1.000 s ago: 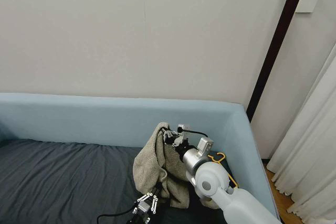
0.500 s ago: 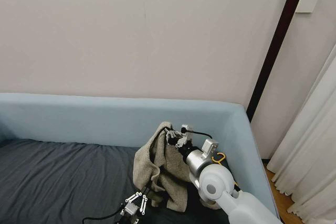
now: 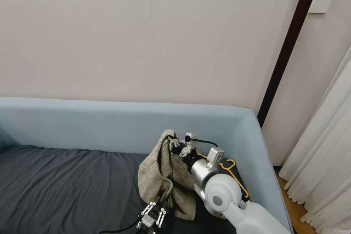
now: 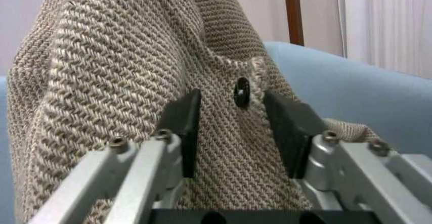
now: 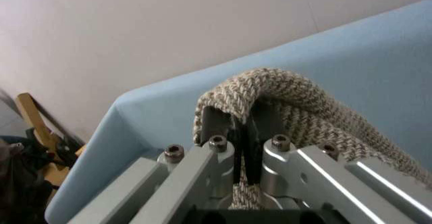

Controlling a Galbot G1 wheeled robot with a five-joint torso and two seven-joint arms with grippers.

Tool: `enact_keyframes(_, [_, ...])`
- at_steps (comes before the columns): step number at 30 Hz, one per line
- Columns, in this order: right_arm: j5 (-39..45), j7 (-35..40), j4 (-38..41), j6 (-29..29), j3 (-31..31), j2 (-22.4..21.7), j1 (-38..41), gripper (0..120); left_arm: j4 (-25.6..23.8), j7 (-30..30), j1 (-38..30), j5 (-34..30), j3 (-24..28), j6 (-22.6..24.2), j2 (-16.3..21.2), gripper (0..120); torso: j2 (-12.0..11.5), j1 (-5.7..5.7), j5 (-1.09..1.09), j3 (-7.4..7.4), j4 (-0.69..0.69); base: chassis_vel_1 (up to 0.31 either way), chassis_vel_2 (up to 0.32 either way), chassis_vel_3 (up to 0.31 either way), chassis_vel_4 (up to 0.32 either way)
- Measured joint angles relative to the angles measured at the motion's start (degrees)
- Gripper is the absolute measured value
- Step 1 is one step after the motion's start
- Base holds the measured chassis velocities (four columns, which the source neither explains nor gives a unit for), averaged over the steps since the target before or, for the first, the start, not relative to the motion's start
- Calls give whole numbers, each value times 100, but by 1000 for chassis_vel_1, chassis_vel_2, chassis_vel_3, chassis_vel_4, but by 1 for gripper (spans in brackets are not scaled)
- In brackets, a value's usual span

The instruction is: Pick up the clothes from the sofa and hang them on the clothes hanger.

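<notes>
A beige knitted garment [image 3: 164,176] hangs in a bunch above the sofa's dark seat, near the right armrest. My right gripper [image 3: 174,145] holds its top fold; in the right wrist view the fingers [image 5: 217,128] are shut on the knit [image 5: 270,90]. My left gripper [image 3: 152,213] sits low at the garment's hem and stands open. In the left wrist view its pads [image 4: 185,120] flank the knit [image 4: 115,67] beside a black button [image 4: 242,92]. A yellow hanger [image 3: 231,169] lies behind my right arm by the armrest.
The light blue sofa back [image 3: 82,121] runs across the view, and its armrest [image 3: 262,157] closes off the right side. A dark pole [image 3: 285,53] and white curtains [image 3: 323,179] stand beyond the armrest. The dark grey seat [image 3: 60,184] stretches to the left.
My left gripper swung left, then came back right under the garment's hem. The right gripper and the garment's top swayed slightly and stay lifted.
</notes>
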Motion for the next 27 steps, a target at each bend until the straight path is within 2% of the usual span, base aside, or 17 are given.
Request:
enact_keyframes(1, [0, 0, 0, 0, 0, 0, 0, 0, 0, -1, 1, 0, 0, 0, 0, 41, 0, 0, 0, 0, 0, 0, 0, 0, 0])
enact_keyframes(3, [0, 0, 2, 0, 0, 1, 0, 0, -2, -2, 2, 0, -1, 0, 1, 51, 0, 0, 0, 0, 0, 0, 0, 0, 0])
enact_keyframes(4, [0, -1, 5, -1, -4, 2, 0, 0, -9, -5, 9, 4, -9, 0, 8, 62, 0, 0, 0, 0, 0, 0, 0, 0, 0])
enact_keyframes(5, [0, -1, 5, -1, -4, 2, 0, 0, -9, -5, 9, 4, -9, 0, 8, 62, 0, 0, 0, 0, 0, 0, 0, 0, 0])
enact_keyframes(10, [0, -4, 5, -8, -50, 19, 24, 0, 97, -79, -35, 105, -16, 8, -46, 84, 0, 0, 0, 0, 0, 0, 0, 0, 0])
enact_keyframes(11, [0, -4, 5, -8, -50, 19, 24, 0, 97, -79, -35, 105, -16, 8, -46, 84, 0, 0, 0, 0, 0, 0, 0, 0, 0])
enact_keyframes(15, [2, -7, 5, -13, -94, 50, 37, 0, 236, -179, -100, 243, -10, 10, -226, 97, 0, 0, 0, 0, 0, 0, 0, 0, 0])
enact_keyframes(19, [8, -19, 23, -17, -127, 52, 41, 0, 270, -351, -113, 372, 3, 9, -393, 99, 0, 0, 0, 0, 0, 0, 0, 0, 0])
enact_keyframes(23, [12, -24, 53, -21, -134, 35, 39, 0, 275, -563, -80, 508, -3, 5, -462, 93, 0, 0, 0, 0, 0, 0, 0, 0, 0])
enact_keyframes(26, [13, -27, 63, -22, -133, 37, 30, 0, 261, -616, -36, 520, -18, -4, -436, 82, 0, 0, 0, 0, 0, 0, 0, 0, 0])
enact_keyframes(27, [12, -28, 64, -23, -133, 46, 26, 0, 251, -621, -17, 521, -31, -19, -422, 75, 0, 0, 0, 0, 0, 0, 0, 0, 0])
